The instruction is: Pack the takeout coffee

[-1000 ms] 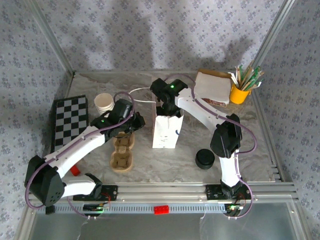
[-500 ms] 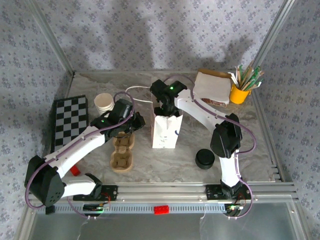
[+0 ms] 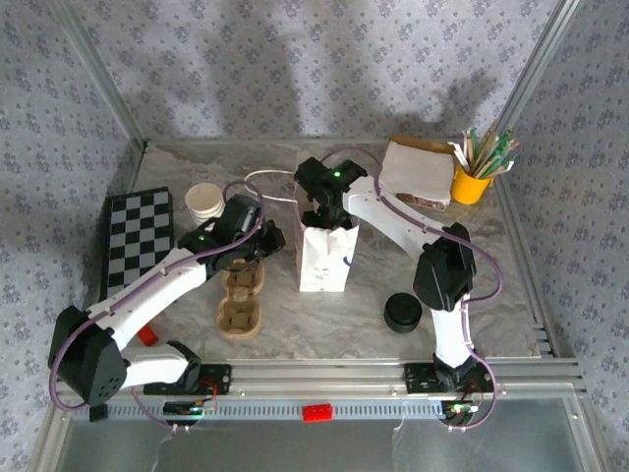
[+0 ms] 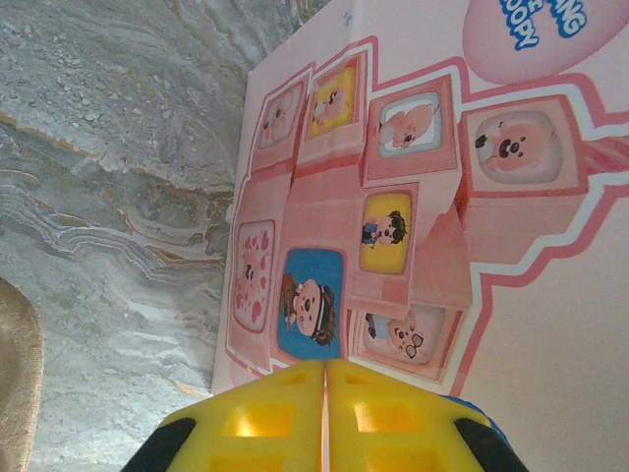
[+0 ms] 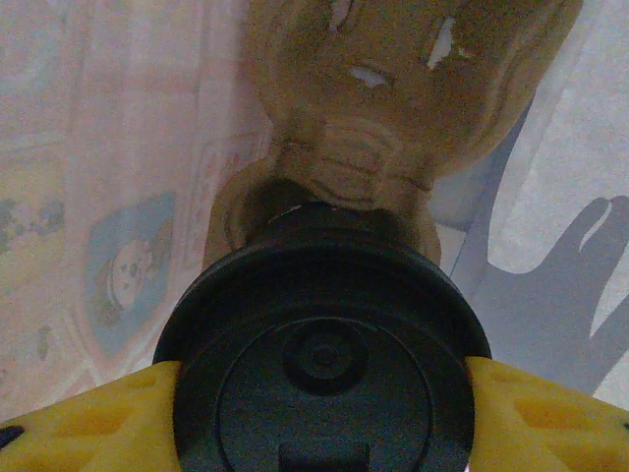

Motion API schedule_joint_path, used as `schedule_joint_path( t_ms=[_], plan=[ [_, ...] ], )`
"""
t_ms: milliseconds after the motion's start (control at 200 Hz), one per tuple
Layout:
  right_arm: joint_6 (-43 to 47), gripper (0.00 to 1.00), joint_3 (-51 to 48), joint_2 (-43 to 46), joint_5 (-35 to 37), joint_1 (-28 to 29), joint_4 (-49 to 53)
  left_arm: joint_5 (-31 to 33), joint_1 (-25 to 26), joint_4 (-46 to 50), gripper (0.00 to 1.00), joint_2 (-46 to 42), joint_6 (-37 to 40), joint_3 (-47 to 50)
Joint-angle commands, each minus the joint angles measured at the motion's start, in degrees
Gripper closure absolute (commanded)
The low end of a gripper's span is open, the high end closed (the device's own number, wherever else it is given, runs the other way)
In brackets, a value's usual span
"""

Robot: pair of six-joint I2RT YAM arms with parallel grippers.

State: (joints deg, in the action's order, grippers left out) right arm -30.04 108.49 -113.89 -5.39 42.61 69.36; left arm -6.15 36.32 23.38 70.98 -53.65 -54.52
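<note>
Marbled desk [image 3: 491,275], white bag [image 3: 324,261] upright: right fingers [image 5: 322,413], part-open around the black lid [image 5: 324,364], should lower it straight toward the pulp carrier [image 5: 393,98] beyond, while left fingers [image 4: 324,413] are pressed together on nothing visible.

White paper bag [image 3: 324,267] upright mid-table, brown pulp carrier [image 3: 241,315] beside it, checkerboard [image 3: 138,236] far left

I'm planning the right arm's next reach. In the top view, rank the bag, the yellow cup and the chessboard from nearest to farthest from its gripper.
1. Bag: mid-table, directly under the right gripper, which grips the lid.
2. Yellow cup: far right corner.
3. Chessboard: at the left edge.
</note>
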Motion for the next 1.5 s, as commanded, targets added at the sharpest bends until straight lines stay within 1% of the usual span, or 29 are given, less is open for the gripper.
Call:
schedule_joint_path(
  t_ms=[0, 575, 960, 1119, 1499],
  plan=[
    [-0.4, 0.47, -1.8, -0.7, 1.6, -0.3, 0.5, 0.4, -0.4, 0.4, 0.9, -1.4, -0.4, -0.4],
    [-0.6, 0.45, -1.4, -0.2, 4.2, -0.4, 0.8, 0.3, -0.4, 0.4, 0.9, -1.1, -0.3, -0.5],
    [-0.8, 0.44, -1.3, -0.2, 4.3, -0.5, 0.9, 0.1, -0.4, 0.6, 0.89, -0.7, -0.1, -0.5],
    [-1.0, 0.44, 0.0, 0.3, 3.3, -0.5, 1.8, -0.4, -0.5, -0.5, 0.89, 0.3, -0.4, 0.1],
    [-1.1, 0.43, 4.0, 0.0, 4.3, 0.1, 4.4, -2.7, -0.2, -4.5, 0.89, 3.3, -2.0, 1.7]
  ],
)
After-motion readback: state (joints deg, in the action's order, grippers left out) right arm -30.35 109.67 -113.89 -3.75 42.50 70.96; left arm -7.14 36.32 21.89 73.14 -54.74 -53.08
